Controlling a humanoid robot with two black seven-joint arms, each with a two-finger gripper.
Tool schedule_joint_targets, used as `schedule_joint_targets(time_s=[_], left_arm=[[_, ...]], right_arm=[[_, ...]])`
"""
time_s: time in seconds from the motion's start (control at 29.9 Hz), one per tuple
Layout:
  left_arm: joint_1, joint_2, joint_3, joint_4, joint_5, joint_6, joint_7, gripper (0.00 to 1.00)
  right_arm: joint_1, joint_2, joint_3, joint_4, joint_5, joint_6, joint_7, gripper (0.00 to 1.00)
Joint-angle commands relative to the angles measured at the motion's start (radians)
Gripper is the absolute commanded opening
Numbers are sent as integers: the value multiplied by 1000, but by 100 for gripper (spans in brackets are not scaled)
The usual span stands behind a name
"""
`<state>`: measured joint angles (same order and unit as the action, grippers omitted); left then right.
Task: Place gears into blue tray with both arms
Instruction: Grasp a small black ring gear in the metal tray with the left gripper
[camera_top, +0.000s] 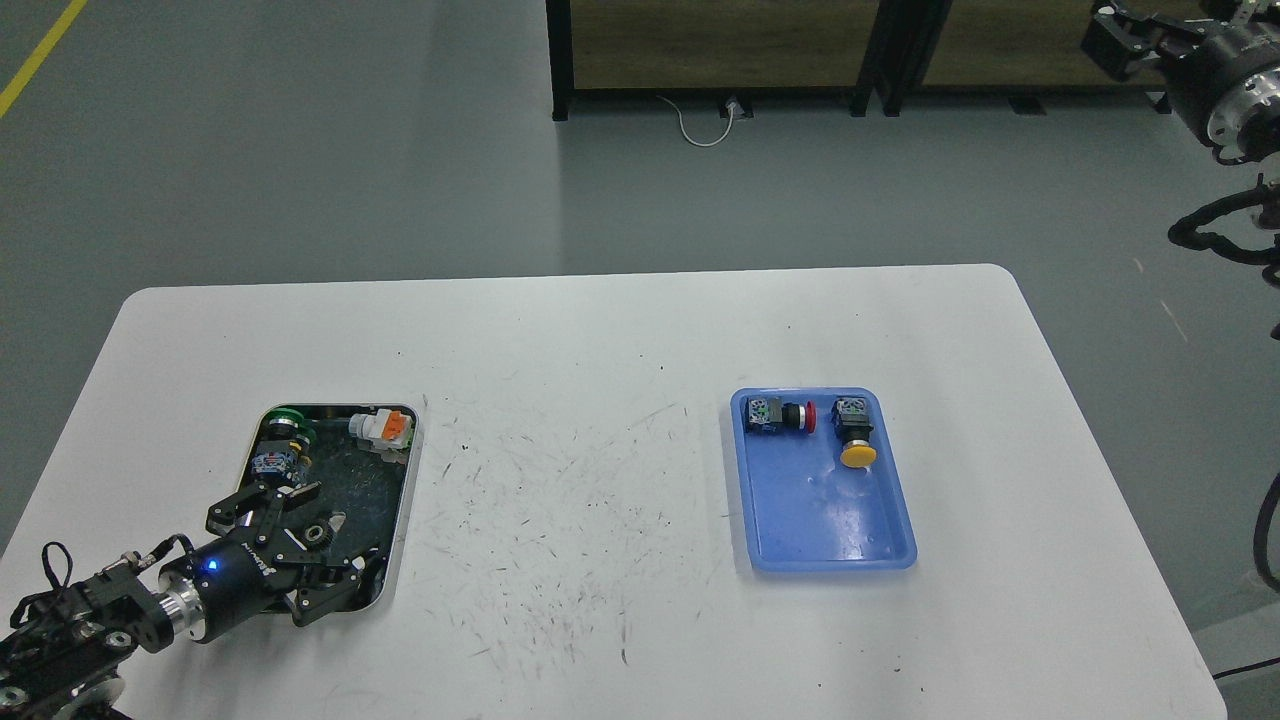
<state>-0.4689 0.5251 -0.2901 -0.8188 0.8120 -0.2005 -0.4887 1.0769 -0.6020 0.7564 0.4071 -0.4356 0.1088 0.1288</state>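
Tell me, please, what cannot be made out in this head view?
- Second gear: only one gear shows in the silver tray; the left gripper covers the tray's near end.
- Left gripper: whether it touches the gear.
- Right gripper: cut off by the top edge, state unclear.

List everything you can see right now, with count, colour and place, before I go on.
White rounded table: one, fills the middle of the view.
Shiny silver metal tray with dark bottom: one, table's left side.
Small dark toothed metal gear: one visible, in the silver tray, between the left end effector's fingers.
Green-capped push-button switch: one, silver tray's far left corner.
Orange-and-white switch part: one, silver tray's far right corner.
Glossy blue plastic tray: one, table's right side.
Red-capped switch: one, blue tray's far end.
Yellow-capped switch: one, beside the red one.
Left end effector: black, open over the silver tray.
Right end effector: black, raised at top right, away from the table.
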Motion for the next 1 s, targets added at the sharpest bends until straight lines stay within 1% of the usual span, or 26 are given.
schedule_joint_targets(time_s=[0.0,0.37,0.43,0.6,0.77,0.97], left_arm=[[-1,9,-1,9,-1,-2,0,96],[3,16,17,24,-2,-10,0,86],[3,16,22,24,-2,-11,0,81],[0,16,26,24,-2,-16,0,74],[-4,16,31,24,-2,-16,0,69],[-8,18,31,24,-2,-16,0,64]], right_arm=[[0,-1,0,-1,0,0,2,100],[0,5,0,1,0,0,0,100],[2,5,0,1,0,0,2,100],[2,4,0,1,0,0,2,100],[3,4,0,1,0,0,0,100],[3,4,0,2,0,0,0,100]])
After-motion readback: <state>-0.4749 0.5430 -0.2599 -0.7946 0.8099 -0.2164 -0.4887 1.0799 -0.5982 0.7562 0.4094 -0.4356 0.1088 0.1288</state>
